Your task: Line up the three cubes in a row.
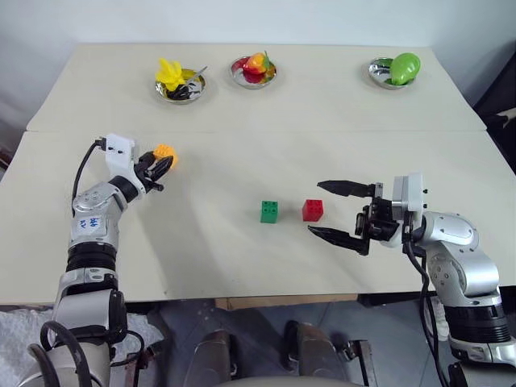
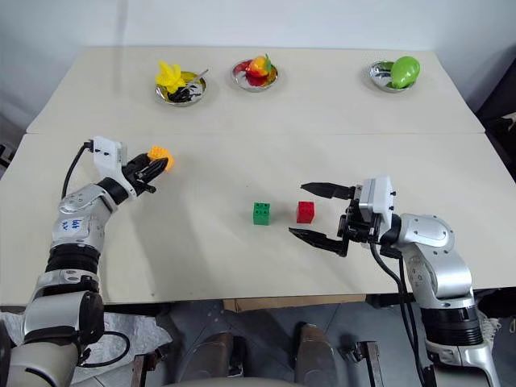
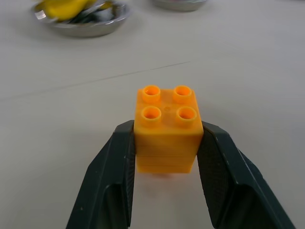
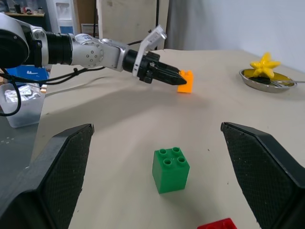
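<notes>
At the left of the table, my left gripper is shut on the orange-yellow cube, one finger on each side of it. I cannot tell whether this cube rests on the table or hangs just above it. The green cube and the red cube stand side by side near the middle, a small gap between them. My right gripper stands open just right of the red cube, fingers pointing left, nothing held. In the right wrist view the green cube lies ahead between the fingers.
Three steel bowls stand along the far side: one with a yellow star toy, one with red and orange fruit, one with a green fruit. A seam crosses the table in front of them.
</notes>
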{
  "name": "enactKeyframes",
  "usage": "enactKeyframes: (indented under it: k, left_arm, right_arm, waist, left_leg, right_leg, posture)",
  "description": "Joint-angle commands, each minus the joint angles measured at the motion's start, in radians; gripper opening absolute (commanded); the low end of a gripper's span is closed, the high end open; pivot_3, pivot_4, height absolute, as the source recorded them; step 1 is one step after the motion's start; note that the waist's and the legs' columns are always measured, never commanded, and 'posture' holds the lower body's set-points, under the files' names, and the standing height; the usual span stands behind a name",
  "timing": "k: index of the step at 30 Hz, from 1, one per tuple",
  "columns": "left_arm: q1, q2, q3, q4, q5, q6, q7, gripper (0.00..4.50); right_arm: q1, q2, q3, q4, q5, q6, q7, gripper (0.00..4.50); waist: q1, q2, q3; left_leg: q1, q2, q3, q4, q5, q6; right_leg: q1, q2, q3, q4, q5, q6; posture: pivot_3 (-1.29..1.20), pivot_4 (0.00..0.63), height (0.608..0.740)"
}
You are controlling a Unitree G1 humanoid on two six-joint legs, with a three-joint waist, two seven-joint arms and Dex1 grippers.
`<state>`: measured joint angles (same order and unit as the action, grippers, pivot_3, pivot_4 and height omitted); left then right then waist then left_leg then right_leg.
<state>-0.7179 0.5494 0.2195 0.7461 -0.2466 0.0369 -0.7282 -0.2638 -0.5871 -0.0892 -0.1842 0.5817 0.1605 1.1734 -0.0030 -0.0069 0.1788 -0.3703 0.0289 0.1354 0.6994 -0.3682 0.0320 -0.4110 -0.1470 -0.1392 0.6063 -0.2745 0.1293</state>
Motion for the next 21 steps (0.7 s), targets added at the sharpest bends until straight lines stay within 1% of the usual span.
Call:
enactKeyframes:
  k: [1,4,5,6,7,8,11,15,21]
  left_arm:
    - [0.001,0.061,-0.034,-0.024,-0.064,-0.097,-0.371,1.47]
    - [-0.017,0.096,-0.079,0.021,-0.054,-0.173,-0.586,1.47]
    - [-0.029,0.109,-0.123,0.042,-0.023,-0.233,-0.680,1.47]
    - [-0.041,0.119,-0.165,0.058,0.000,-0.250,-0.766,1.47]
    - [-0.053,0.123,-0.196,0.075,0.013,-0.255,-0.833,1.47]
    - [-0.069,0.120,-0.214,0.101,0.026,-0.272,-0.864,1.47]
    - [-0.127,0.094,-0.249,0.202,0.063,-0.347,-0.875,1.47]
    - [-0.208,0.026,-0.284,0.336,0.106,-0.398,-0.849,1.47]
    - [-0.246,-0.023,-0.284,0.408,0.126,-0.438,-0.859,1.47]
  right_arm:
    - [0.021,-0.040,-0.053,-0.046,0.032,0.004,0.007,4.50]
    - [0.040,-0.067,-0.069,-0.047,0.040,0.009,0.020,4.50]
    - [0.049,-0.079,-0.079,-0.048,0.044,0.012,0.026,4.50]
    - [0.057,-0.089,-0.088,-0.049,0.049,0.016,0.031,4.50]
    - [0.063,-0.097,-0.094,-0.049,0.052,0.020,0.033,4.50]
    - [0.065,-0.102,-0.097,-0.048,0.055,0.020,0.034,4.50]
    - [0.078,-0.105,-0.113,-0.046,0.069,0.030,0.025,4.50]
    - [0.120,-0.110,-0.128,-0.065,0.071,0.031,0.025,4.50]
    - [0.160,-0.118,-0.146,-0.075,0.066,0.028,0.027,4.50]
  waist:
    - [-0.001,0.000,0.000]
    - [-0.001,0.000,0.000]
    - [-0.001,0.000,0.000]
    - [0.001,0.000,0.000]
    - [0.002,0.000,0.000]
    - [0.002,0.000,0.000]
    - [0.001,0.000,0.000]
    - [0.005,0.000,0.000]
    - [0.004,0.000,0.000]
  left_leg:
    - [0.000,0.000,0.000,0.000,0.000,0.000]
    - [0.000,0.000,0.001,0.000,0.000,0.000]
    - [0.000,0.000,0.001,0.000,0.000,0.000]
    - [0.000,0.000,0.001,0.000,0.000,0.000]
    - [0.000,0.000,0.001,0.000,0.000,0.000]
    - [0.000,0.000,0.002,0.000,0.000,0.000]
    - [0.000,0.000,0.001,0.000,0.000,0.000]
    - [-0.001,0.000,0.001,0.001,0.000,0.000]
    - [0.000,0.000,0.001,0.001,0.000,0.000]
  right_leg:
    - [0.000,0.000,0.000,0.000,0.000,0.000]
    - [0.000,0.000,0.000,0.000,0.000,0.000]
    - [0.000,0.000,0.000,0.000,0.000,0.000]
    - [0.000,0.000,0.000,0.000,0.000,0.000]
    - [0.000,0.000,0.000,0.000,0.000,0.000]
    - [0.000,0.000,0.000,0.000,0.000,0.000]
    - [0.000,0.000,0.001,0.000,0.000,0.000]
    - [0.000,0.000,0.000,0.000,0.000,0.000]
    - [0.000,0.000,0.000,0.000,0.000,0.000]
  posture:
    - [0.00,0.150,0.740]
    - [0.00,0.150,0.740]
    - [0.00,0.150,0.740]
    - [0.00,0.150,0.740]
    - [0.00,0.150,0.740]
    - [0.00,0.150,0.740]
    - [0.00,0.150,0.740]
    - [0.00,0.150,0.740]
    - [0.00,0.150,0.740]
